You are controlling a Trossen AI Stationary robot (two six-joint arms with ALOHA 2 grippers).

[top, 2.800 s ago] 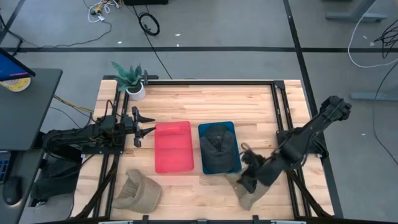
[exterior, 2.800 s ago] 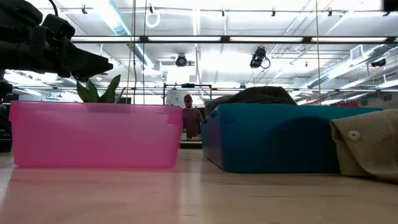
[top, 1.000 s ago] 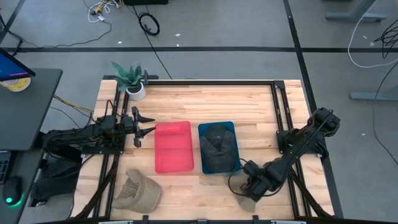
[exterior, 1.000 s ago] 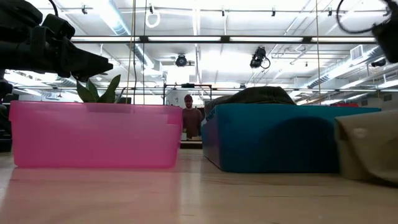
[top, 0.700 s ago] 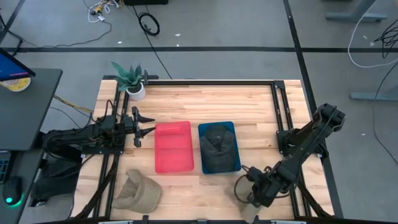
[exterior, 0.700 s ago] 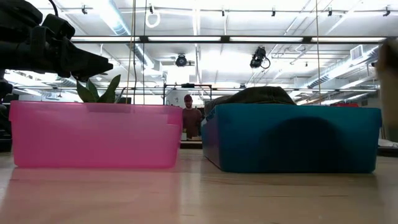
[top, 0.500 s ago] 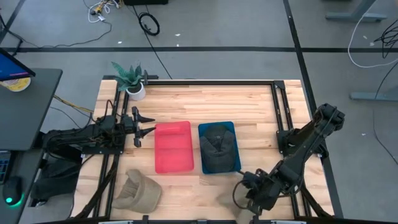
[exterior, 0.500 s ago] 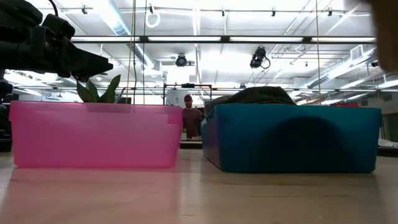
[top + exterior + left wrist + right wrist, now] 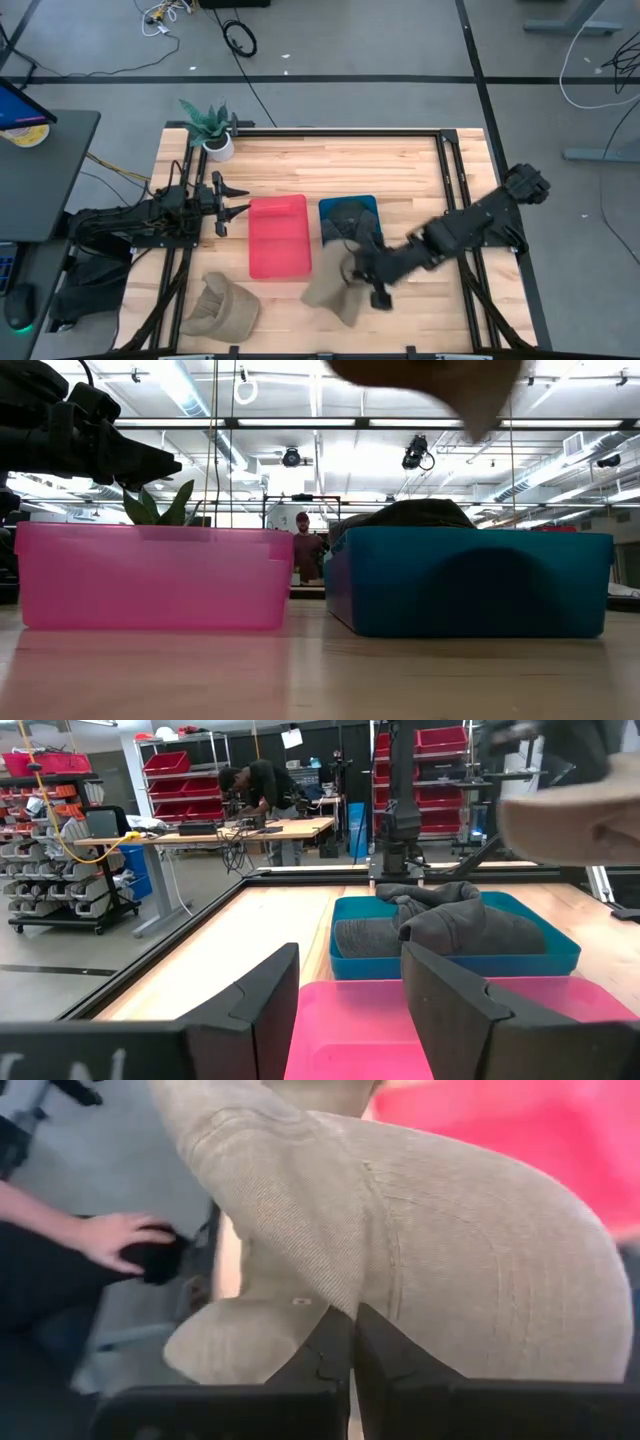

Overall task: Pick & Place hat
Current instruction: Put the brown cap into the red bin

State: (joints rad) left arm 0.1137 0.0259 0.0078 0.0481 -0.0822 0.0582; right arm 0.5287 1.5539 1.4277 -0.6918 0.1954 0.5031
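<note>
A tan hat (image 9: 330,285) hangs in the air near the table's front, between the pink bin (image 9: 278,236) and the blue bin (image 9: 350,205). My right gripper (image 9: 363,272) is shut on it. In the low view it shows as a blur at the top (image 9: 430,378). A second tan hat (image 9: 225,308) lies on the table at the near left. Dark hats (image 9: 440,925) fill the blue bin. My left gripper (image 9: 236,200) hovers open just left of the pink bin, with nothing between its fingers (image 9: 262,1010). My right gripper pinches a fold of the tan hat's cloth (image 9: 345,1295) between its two shut fingers (image 9: 330,1345). It reaches in from the table's right side. The hat is lifted clear of the table and bulges out beyond the fingertips.
A potted plant (image 9: 212,128) stands at the far left corner. The pink bin shows nothing inside. A person's hand (image 9: 118,1240) shows beyond the table's left side in the right wrist view.
My right gripper has risen from the near right of the table and swung toward the left, carrying the tan hat. The hat has come off the table and now hangs in front of the gap between the two bins.
</note>
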